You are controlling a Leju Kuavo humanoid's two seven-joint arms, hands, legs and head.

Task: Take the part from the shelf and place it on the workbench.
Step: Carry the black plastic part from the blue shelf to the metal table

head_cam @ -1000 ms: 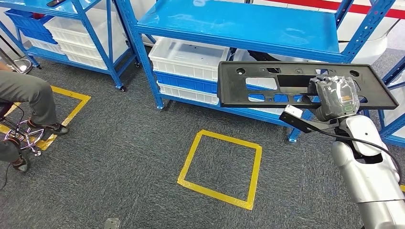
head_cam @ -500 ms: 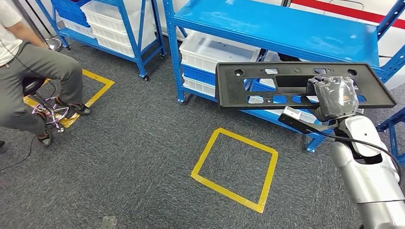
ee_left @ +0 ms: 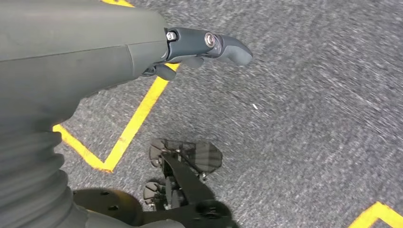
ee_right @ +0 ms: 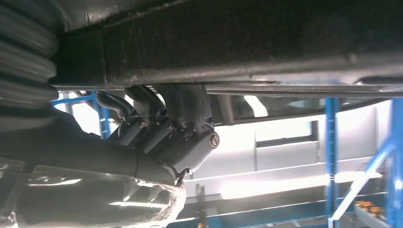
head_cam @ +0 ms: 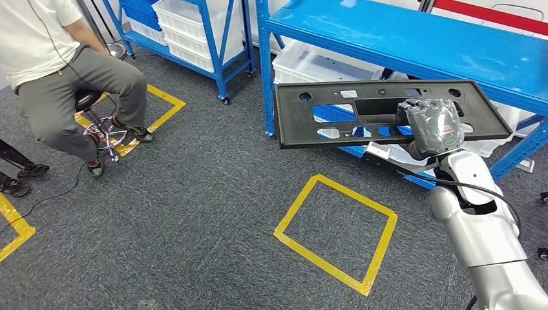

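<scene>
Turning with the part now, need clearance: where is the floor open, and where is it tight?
Open carpet around the yellow taped square, out to the seated person. Tight by the blue shelf, where the right hand holds the black part.

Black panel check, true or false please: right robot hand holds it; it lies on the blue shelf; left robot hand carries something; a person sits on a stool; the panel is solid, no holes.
1. The right robot hand holds the black panel: true.
2. The panel lies on the blue shelf: false, it is held up in front of the shelf.
3. The left robot hand carries something: false, it holds nothing.
4. A person sits on a stool: true.
5. The panel has no holes: false, it has several cutouts.
</scene>
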